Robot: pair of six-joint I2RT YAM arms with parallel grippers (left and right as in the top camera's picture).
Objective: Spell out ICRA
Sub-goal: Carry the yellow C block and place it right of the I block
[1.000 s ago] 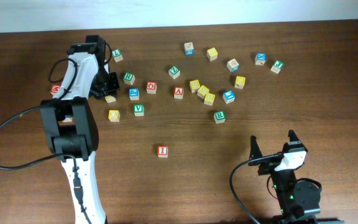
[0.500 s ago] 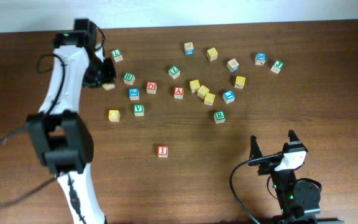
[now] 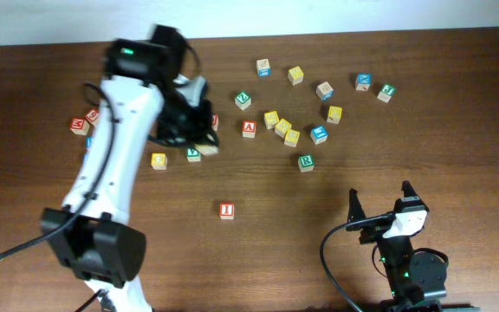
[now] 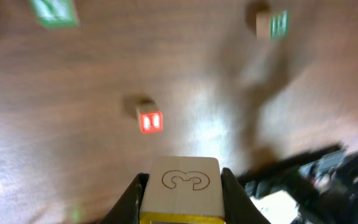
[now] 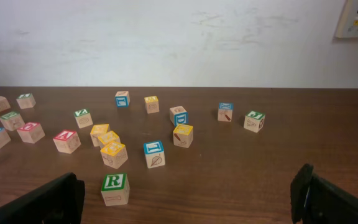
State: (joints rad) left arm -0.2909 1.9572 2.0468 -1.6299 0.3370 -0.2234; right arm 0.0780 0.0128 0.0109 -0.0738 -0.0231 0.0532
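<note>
My left gripper [image 3: 200, 144] hangs above the table's middle left, shut on a wooden cube with a yellow face [image 4: 180, 188]; its letter does not show, only an engraved outline. In the left wrist view that gripper [image 4: 180, 182] has the red I cube [image 4: 150, 121] on the table just ahead of it. The I cube [image 3: 226, 210] stands alone toward the front. The red A cube [image 3: 249, 128] and the green R cube [image 3: 306, 161] sit among the scattered cubes. My right gripper [image 3: 379, 201] rests open at the front right, with the R cube [image 5: 114, 188] a little ahead of its left finger.
Several other lettered cubes lie across the back of the table, with a yellow cluster [image 3: 281, 128] beside A and red ones [image 3: 80, 125] at the far left. A yellow cube [image 3: 158, 160] and a green V cube [image 3: 193, 154] sit beside the left arm.
The left arm has lifted the yellow-faced cube from the left back of the table and swung it right and forward, toward the I cube. The right arm has stayed still.
</note>
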